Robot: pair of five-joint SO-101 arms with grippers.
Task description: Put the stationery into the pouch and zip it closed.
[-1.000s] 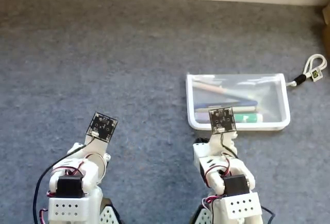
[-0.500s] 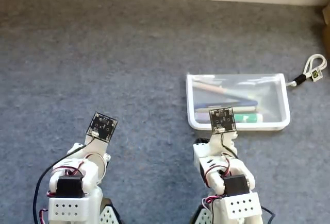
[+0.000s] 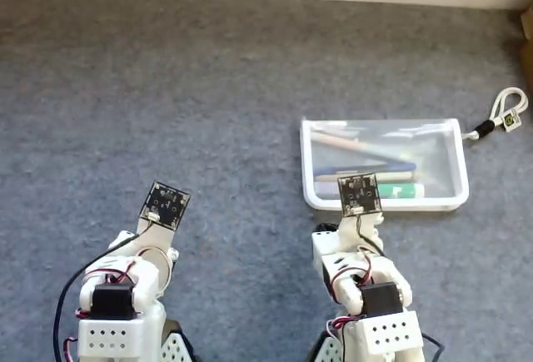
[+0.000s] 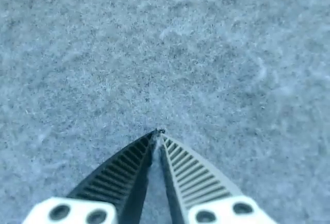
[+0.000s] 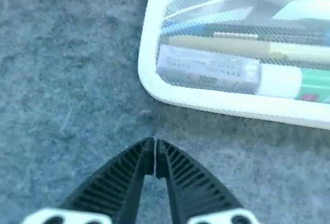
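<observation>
From above, crouching folded back at the near edge of the surface (image 3: pixel 166 87), right arm (image 3: pixel 360 250) just short of the pouch (image 3: pixel 383 205) holding the stationery (image 3: pixel 366 166). Left wrist: hovering over bare surface, jaws pressed together, empty. Right wrist: hanging near the pouch's corner, jaws likewise meeting on nothing.

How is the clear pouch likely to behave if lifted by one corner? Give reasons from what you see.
The pouch would probably sag, since its see-through mesh walls look soft with only a thin white border. The pens lying loose inside would likely slide toward the low end. On the grey carpet, a push would probably drag rather than glide.
</observation>
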